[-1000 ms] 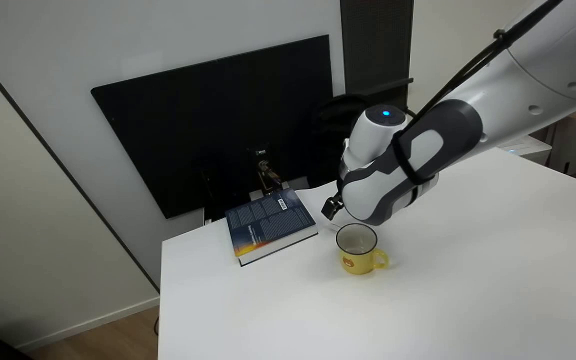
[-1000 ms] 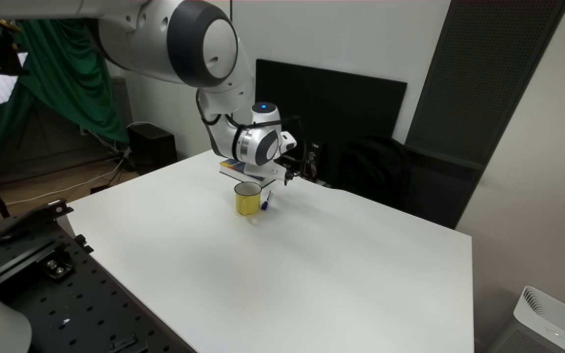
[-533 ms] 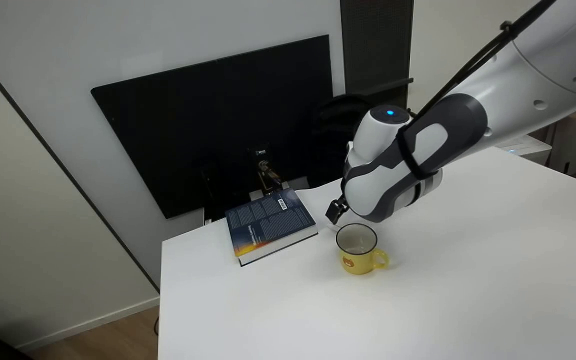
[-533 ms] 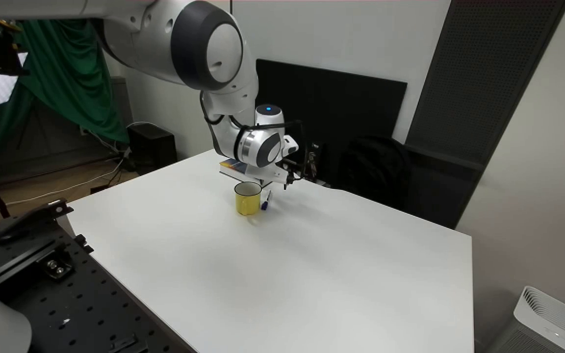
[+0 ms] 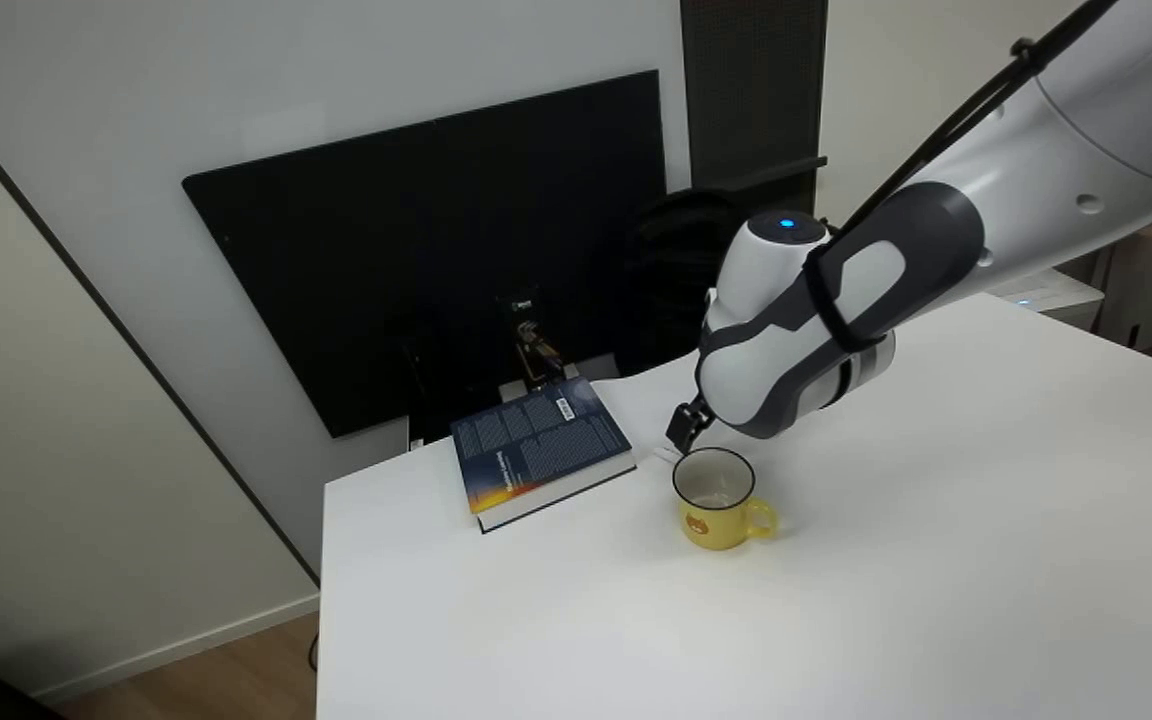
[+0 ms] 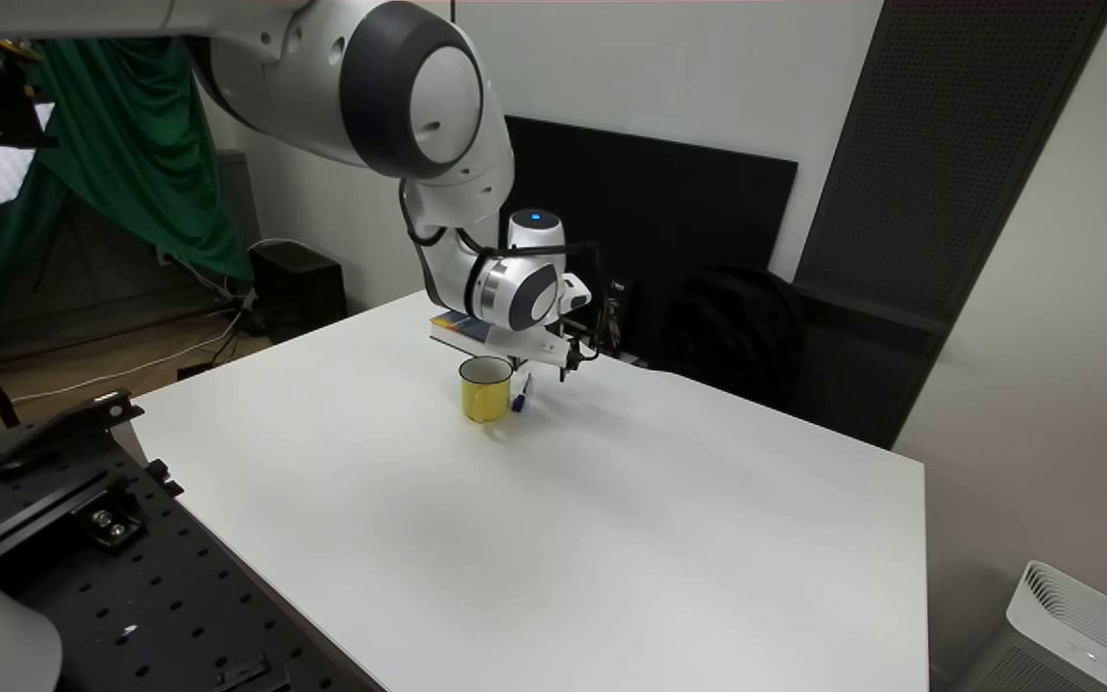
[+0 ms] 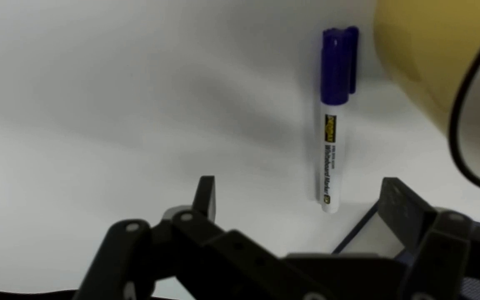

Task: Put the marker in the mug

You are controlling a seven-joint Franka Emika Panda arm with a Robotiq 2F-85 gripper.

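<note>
Below my wide-spread, unladen end effector (image 7: 298, 189) lies a slim white, blue-capped marker (image 7: 332, 121), beside an empty, black-rimmed yellow mug (image 5: 721, 522).

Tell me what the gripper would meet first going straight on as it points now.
Probably the marker, which would come between the jaws of the open gripper just above the table; the mug stands close to one side, and depth is unclear.

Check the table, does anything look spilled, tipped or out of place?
Nothing stands out: no spill in view. The yellow mug is upright, the capped marker lies beside it, and the book lies flat; whether it overhangs the table is hidden.
</note>
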